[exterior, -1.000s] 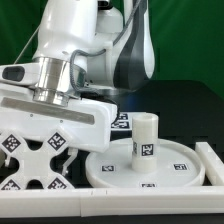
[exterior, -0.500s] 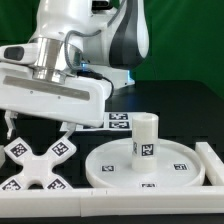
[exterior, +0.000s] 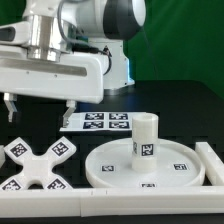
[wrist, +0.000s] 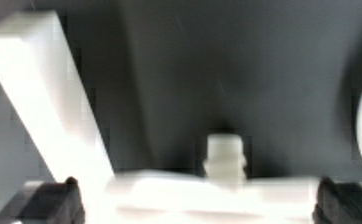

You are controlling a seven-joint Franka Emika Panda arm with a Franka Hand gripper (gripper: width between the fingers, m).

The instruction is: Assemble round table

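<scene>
Tagged with black-white squares, the white post (exterior: 146, 136) stands upright, long axis vertical, at the centre of the flat disc (exterior: 108, 162) on the bench (exterior: 185, 115), while the claw (exterior: 38, 110) hangs open and empty well apart.

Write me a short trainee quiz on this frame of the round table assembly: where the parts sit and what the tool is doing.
1. True or false: the post lies flat on the table beside the disc.
2. Pick one. The tool is: A) shut on the post; B) open and holding nothing, higher than the cross-shaped piece; C) shut on the cross-shaped piece.
3. Fill in: the marker board lies on the exterior view's ___ of the post.

Key: 1 false, the post stands upright at the disc's centre; 2 B; 3 left.
</scene>
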